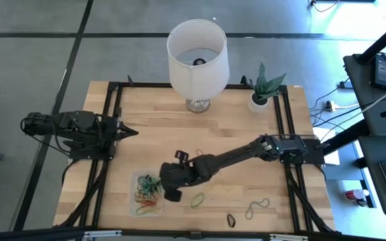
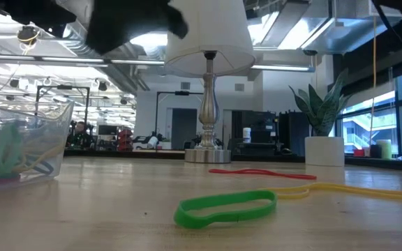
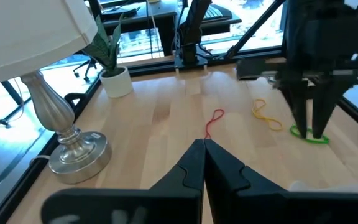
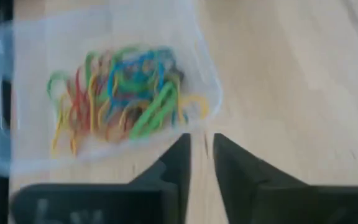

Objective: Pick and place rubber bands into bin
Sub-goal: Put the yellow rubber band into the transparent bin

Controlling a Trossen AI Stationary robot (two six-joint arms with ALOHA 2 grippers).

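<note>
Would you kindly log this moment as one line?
right gripper: empty, beside bin | bin: holds rubber bands | green band: on table | left gripper: shut, waiting at left edge

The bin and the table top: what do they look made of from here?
The bin: clear, smooth plastic by the look; the coloured rubber bands and the wood show through its walls. The table top: pale wood planks, likely butcher-block, with visible grain and seams, matte finish.

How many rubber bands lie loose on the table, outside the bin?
5: green one beside the bin, small black one and a dark loop near the front edge, red one and yellow one mid-table. The right arm may hide more.
</note>
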